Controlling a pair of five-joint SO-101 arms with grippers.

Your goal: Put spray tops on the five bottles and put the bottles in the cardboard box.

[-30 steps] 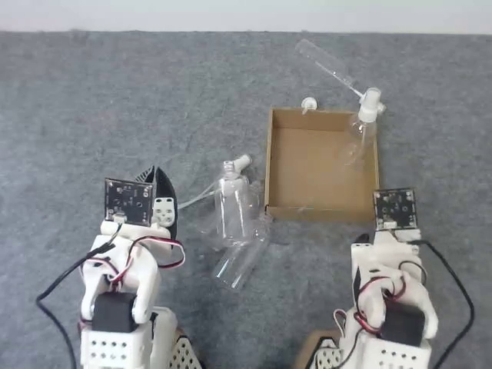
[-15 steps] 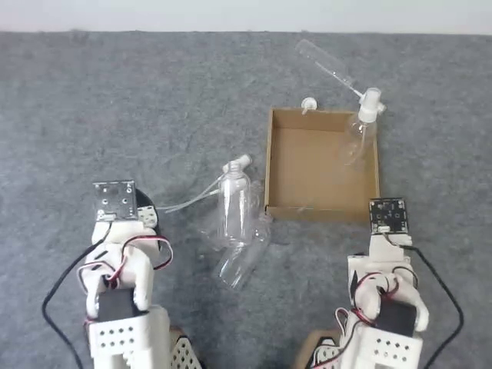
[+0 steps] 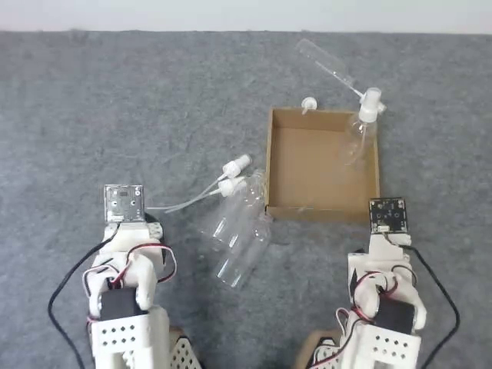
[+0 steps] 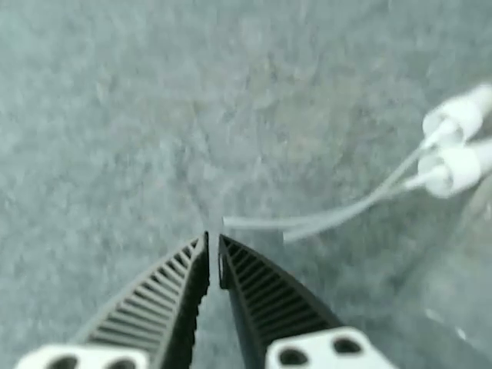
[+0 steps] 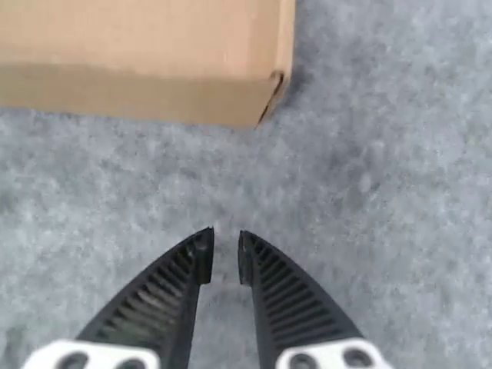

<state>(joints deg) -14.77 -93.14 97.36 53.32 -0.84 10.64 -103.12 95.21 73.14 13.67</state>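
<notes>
Clear plastic bottles (image 3: 237, 231) lie in a pile just left of the cardboard box (image 3: 270, 165). Two loose white spray tops (image 3: 236, 164) lie beside them with thin dip tubes (image 4: 323, 221) trailing toward the left arm (image 3: 124, 206). A capped bottle (image 3: 361, 129) leans over the box's far right corner, and one more bottle (image 3: 324, 60) lies beyond the box. My left gripper (image 4: 214, 243) is shut and empty, its tips just short of the tube ends. My right gripper (image 5: 224, 244) is shut and empty too, hovering over carpet near the box's front corner (image 5: 269, 96).
A small white cap (image 3: 309, 104) sits at the box's far edge. Grey carpet covers the whole table. The right arm (image 3: 387, 217) stands close to the box's front right corner. Open carpet stretches to the far left.
The left arm drew back from the bottles toward its base. The uncapped bottle it had been next to tipped over onto the pile. The right arm drew back slightly.
</notes>
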